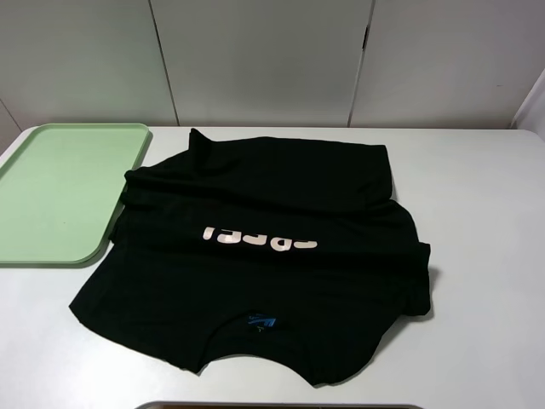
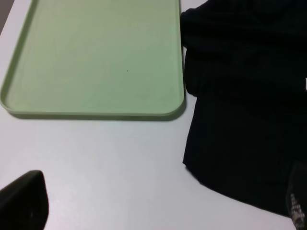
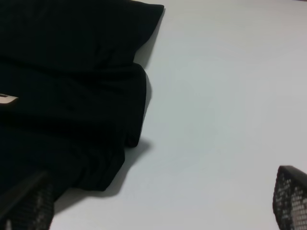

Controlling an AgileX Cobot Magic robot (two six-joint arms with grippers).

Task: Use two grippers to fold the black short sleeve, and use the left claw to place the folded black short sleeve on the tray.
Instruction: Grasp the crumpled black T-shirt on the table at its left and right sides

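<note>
The black short sleeve (image 1: 264, 256) lies spread on the white table, neck and blue label (image 1: 262, 323) toward the front. A fold of cloth covers the top of its white lettering (image 1: 260, 237). The mint-green tray (image 1: 64, 192) lies empty at the far left, its corner touching the shirt's left edge. No arm shows in the exterior high view. My left gripper (image 2: 158, 208) is open above bare table in front of the tray (image 2: 96, 62), beside the shirt's edge (image 2: 244, 110). My right gripper (image 3: 158, 206) is open over the shirt's right sleeve edge (image 3: 72, 96).
The white table (image 1: 485, 281) runs right of the shirt and shows beside it in the right wrist view (image 3: 225, 105). White wall panels (image 1: 264, 60) stand behind the table. A grey strip (image 1: 281, 406) sits at the front edge.
</note>
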